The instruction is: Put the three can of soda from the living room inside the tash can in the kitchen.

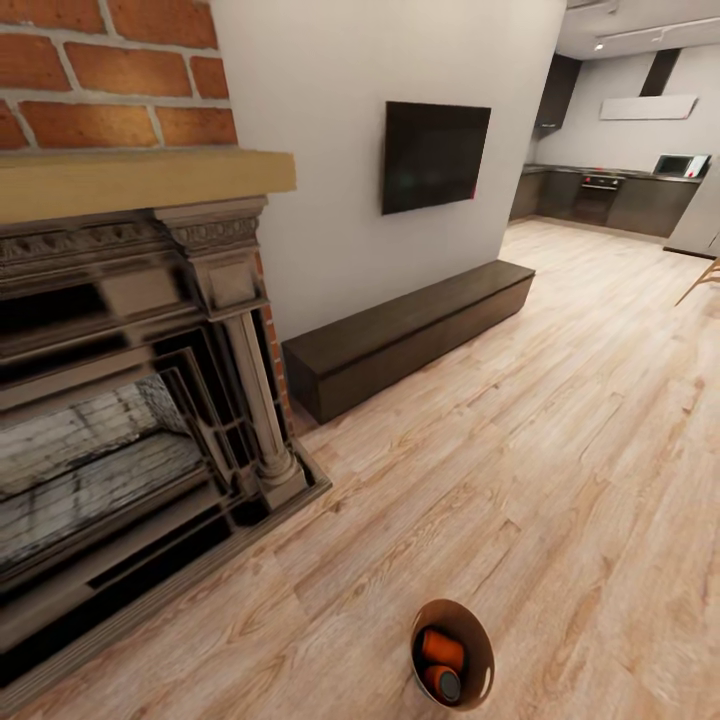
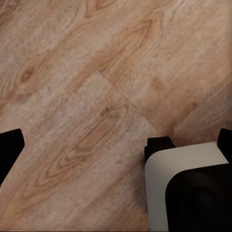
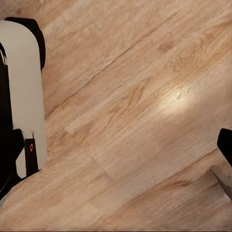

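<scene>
- Bin (image 1: 482,655): nearest item, on the wood floor (image 1: 560,450) at the near edge of the head view, slightly right of centre. Small, round and tapered; brown wood-coloured inside, rim tilted so the interior faces the camera.
- Cans: two orange cylinders lie inside the bin. The upper can (image 1: 441,648) lies on its side; the lower can (image 1: 442,683) shows its dark grey top. They lie just beside each other; whether they touch cannot be told.
- Left wrist view: floor planks (image 2: 96,96) below, with a white-and-black part of the robot body (image 2: 186,188) at one corner. A black finger (image 2: 9,150) shows at the picture edge; whether the left gripper is apart or together cannot be told.
- Right wrist view: planks (image 3: 135,116) with a bright glare patch, and a white-and-black robot part (image 3: 21,96) at one side. A black finger (image 3: 224,145) shows at the opposite edge; whether the right gripper is apart or together cannot be told.
- Fireplace (image 1: 130,420): left, near to middle distance; dark carved surround, pale wooden mantel (image 1: 140,180), red brick (image 1: 110,70) above.
- Bench (image 1: 410,335): long, dark, low, against the wall right of the fireplace.
- TV (image 1: 434,155): black, wall-mounted above the bench.
- Kitchen (image 1: 610,195): far right; dark cabinets, built-in oven, white hood (image 1: 648,107).
</scene>
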Controlling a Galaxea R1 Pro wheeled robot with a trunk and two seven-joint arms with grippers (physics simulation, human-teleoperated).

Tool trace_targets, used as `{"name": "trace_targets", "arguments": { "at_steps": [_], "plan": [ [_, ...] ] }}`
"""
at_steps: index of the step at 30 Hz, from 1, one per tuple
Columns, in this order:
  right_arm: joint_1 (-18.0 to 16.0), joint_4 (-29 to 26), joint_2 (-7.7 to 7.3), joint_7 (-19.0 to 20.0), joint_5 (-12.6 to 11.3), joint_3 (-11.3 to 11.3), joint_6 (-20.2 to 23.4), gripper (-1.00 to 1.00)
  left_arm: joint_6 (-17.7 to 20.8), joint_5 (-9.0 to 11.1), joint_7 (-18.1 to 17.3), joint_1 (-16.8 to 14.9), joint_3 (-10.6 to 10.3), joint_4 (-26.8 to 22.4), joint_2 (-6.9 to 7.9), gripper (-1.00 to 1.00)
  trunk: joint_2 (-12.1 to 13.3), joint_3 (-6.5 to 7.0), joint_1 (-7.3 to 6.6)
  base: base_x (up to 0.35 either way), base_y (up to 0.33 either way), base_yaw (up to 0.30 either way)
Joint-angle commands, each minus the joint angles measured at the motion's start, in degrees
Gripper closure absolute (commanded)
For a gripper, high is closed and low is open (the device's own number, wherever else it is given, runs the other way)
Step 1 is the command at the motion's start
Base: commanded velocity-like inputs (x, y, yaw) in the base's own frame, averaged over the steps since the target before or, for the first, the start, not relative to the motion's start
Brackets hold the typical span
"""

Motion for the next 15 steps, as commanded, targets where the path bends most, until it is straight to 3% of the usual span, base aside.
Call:
{"name": "trace_targets", "arguments": {
  "at_steps": [1, 6, 15],
  "plan": [
    [0.15, 0.00, 0.00, 0.00, -0.02, -0.01, -0.01, -1.00, 0.33, 0.00, 0.01, 0.00, 0.00, 0.01, 0.00, -1.00, 0.42, 0.19, -0.23, 0.000, 0.000, 0.000],
    [0.66, 0.00, 0.26, -0.02, -0.06, 0.00, -0.03, -1.00, 1.50, 0.02, 0.03, 0.44, 0.00, 0.03, 0.05, -1.00, 2.42, 1.09, -1.32, 0.000, 0.000, 0.000],
    [0.81, 0.00, 3.08, -0.02, -0.12, 0.01, -0.04, -1.00, 3.03, 0.07, 0.47, 0.81, -0.01, 2.27, -0.83, -1.00, 6.03, 2.70, -3.30, 0.000, 0.000, 0.000]
  ]
}}
